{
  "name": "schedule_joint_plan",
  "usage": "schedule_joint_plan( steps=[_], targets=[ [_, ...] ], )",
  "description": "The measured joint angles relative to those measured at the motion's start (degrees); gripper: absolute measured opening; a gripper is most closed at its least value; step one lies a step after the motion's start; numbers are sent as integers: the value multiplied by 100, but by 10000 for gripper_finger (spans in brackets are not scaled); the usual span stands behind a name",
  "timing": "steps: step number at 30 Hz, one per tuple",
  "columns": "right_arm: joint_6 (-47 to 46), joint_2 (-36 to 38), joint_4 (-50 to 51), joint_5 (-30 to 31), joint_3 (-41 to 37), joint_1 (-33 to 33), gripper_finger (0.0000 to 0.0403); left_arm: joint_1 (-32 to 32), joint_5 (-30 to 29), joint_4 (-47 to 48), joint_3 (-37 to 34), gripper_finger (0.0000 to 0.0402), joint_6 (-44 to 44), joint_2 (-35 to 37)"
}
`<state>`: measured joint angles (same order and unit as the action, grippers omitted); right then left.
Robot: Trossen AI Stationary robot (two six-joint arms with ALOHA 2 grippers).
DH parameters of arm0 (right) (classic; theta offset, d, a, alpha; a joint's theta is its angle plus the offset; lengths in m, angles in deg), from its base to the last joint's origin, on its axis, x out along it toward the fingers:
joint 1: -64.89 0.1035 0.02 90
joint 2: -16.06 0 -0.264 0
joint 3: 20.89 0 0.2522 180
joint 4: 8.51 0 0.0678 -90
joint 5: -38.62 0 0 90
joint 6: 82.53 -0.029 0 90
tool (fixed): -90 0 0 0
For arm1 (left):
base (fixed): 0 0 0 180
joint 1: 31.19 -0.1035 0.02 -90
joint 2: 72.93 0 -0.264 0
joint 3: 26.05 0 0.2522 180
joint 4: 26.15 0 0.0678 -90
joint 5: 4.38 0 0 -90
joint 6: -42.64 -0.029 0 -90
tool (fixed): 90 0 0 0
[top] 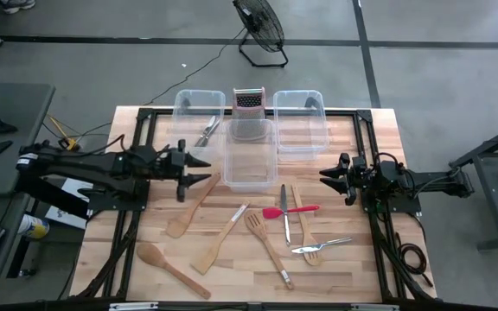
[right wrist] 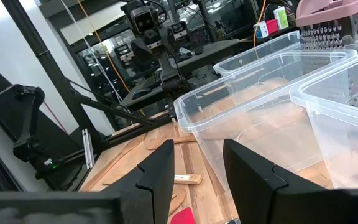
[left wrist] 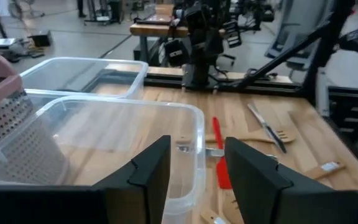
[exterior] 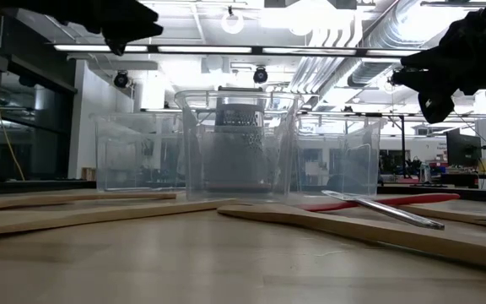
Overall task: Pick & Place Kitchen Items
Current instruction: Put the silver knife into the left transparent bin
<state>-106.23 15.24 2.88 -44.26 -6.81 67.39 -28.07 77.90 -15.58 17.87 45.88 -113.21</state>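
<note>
Both hands apart, empty — left hand (top: 199, 170) | right hand (top: 330, 178) | pale wooden spatulas (top: 219, 239)

Bench (top: 353, 276): pale, matt wood planks in a black metal frame. Bins (top: 299, 121): clear, glossy plastic. Grater (top: 249, 101): perforated, rough bright metal with a pinkish plastic top. Spoons and spatulas (top: 173, 269): pale, unvarnished wood. Knife (top: 284, 213): polished metal. Red spatula (top: 290, 210): smooth, matt.
</note>
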Motion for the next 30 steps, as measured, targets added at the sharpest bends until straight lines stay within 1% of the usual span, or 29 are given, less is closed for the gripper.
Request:
schedule_joint_plan(
  steps=[3,8,16,20,30],
  targets=[
    [1,0,0,0,2,0,130,0,109,24,-20,152,93,169],
    [0,0,0,0,0,0,130,-7,118,-10,-22,152,305,311],
    [1,0,0,0,0,0,130,-9,117,33,-25,152,328,261],
    [2,0,0,0,1,0,130,-9,117,29,-25,152,509,261],
    [2,0,0,0,0,-2,130,-9,115,31,-25,152,455,261]
  ],
)
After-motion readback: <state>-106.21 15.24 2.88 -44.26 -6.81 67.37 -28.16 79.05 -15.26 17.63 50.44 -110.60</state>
